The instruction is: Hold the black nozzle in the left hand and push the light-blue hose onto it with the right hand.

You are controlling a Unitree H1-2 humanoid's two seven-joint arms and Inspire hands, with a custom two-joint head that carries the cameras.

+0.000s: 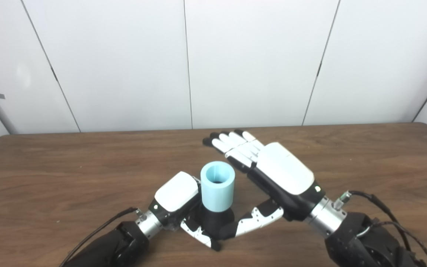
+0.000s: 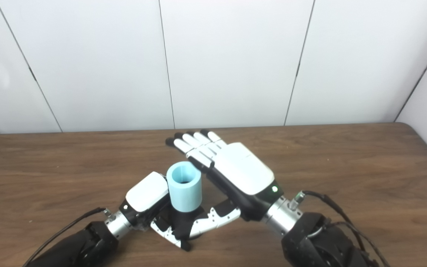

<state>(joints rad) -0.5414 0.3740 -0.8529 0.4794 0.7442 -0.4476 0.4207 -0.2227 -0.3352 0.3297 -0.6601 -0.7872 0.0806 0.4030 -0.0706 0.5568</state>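
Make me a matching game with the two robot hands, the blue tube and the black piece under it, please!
Things:
1. left hand
2. right hand
3. light-blue hose
4. black nozzle

States:
A. stands upright with its open end facing up
B. fingers stretched out flat, holding nothing
C. wrapped around the dark base
D. sits beneath the blue piece, partly hidden by fingers

Pairs: 1-C, 2-B, 3-A, 4-D
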